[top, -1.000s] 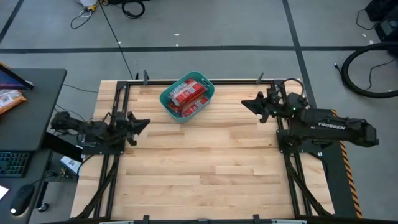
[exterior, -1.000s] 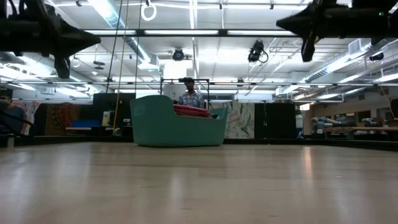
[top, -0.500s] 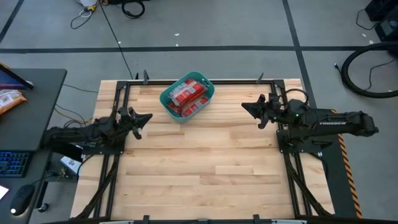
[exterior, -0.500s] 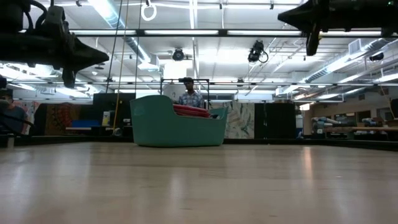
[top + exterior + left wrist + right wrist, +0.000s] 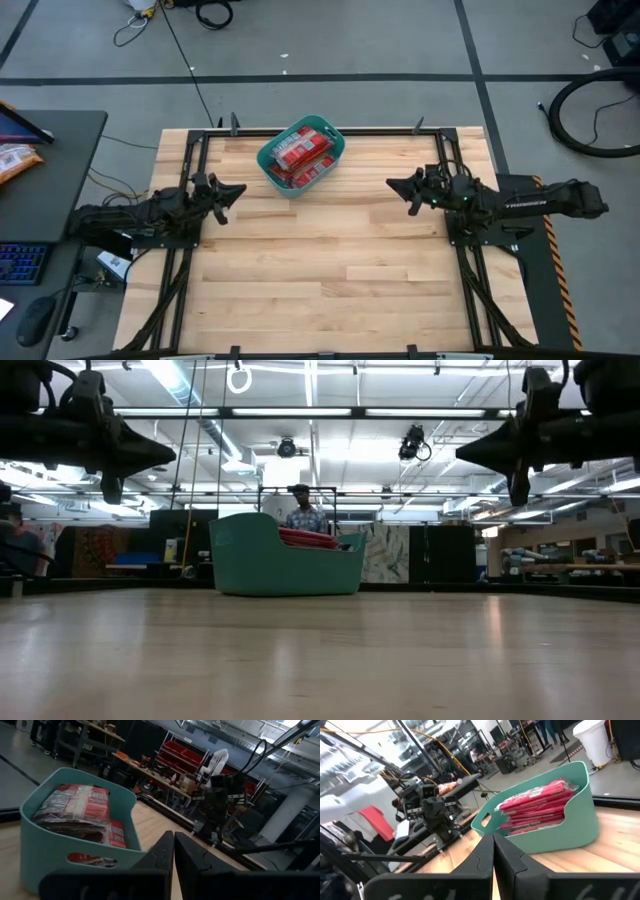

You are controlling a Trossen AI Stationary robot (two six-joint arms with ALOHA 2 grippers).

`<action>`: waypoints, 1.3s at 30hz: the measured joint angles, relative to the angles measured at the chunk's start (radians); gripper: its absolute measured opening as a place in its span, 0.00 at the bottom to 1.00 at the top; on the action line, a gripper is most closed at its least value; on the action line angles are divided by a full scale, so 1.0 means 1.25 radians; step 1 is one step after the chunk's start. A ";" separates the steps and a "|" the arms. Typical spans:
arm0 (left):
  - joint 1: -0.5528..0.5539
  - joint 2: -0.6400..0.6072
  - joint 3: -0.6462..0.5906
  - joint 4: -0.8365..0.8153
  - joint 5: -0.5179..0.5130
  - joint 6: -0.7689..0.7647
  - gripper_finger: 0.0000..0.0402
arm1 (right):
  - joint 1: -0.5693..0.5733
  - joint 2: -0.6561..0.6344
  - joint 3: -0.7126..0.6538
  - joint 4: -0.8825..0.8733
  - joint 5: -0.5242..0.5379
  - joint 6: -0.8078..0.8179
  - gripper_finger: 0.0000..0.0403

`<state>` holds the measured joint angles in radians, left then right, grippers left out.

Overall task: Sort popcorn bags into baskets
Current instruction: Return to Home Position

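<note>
The teal basket (image 5: pixel 300 155) stands on the table near its far edge, its flat bottom on the wood, filled with red popcorn bags (image 5: pixel 300 152) stacked inside; it also shows in the low view (image 5: pixel 285 555), the left wrist view (image 5: pixel 55 850) and the right wrist view (image 5: pixel 550 825). My left gripper (image 5: pixel 238 190) hovers shut at the table's left side, left of and nearer than the basket, fingers (image 5: pixel 170 852) pointing toward the right. My right gripper (image 5: pixel 391 184) hovers shut at the right side, pointing left. Both are above the table and hold nothing.
A desk with a keyboard, mouse and an orange-and-white packet (image 5: pixel 15 160) stands left of the table. Bare wood (image 5: pixel 320 270) fills the table's middle and near half. A person (image 5: pixel 303 512) stands in the room behind the basket. Cables lie on the floor beyond.
My right gripper has moved toward the table's near edge and come lower, its arm swinging level. My left gripper has moved a little toward the far edge and the basket, then held still. The basket and bags have stayed in place.
</note>
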<state>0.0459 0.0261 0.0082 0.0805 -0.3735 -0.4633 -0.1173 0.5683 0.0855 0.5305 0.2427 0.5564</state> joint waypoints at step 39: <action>0.000 0.000 -0.002 0.015 0.003 0.002 0.06 | -0.001 0.001 -0.064 -0.098 0.000 -0.509 0.04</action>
<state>0.0456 0.0261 0.0063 0.0998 -0.3702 -0.4607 -0.1184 0.5694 0.0059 0.4084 0.2424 -0.0799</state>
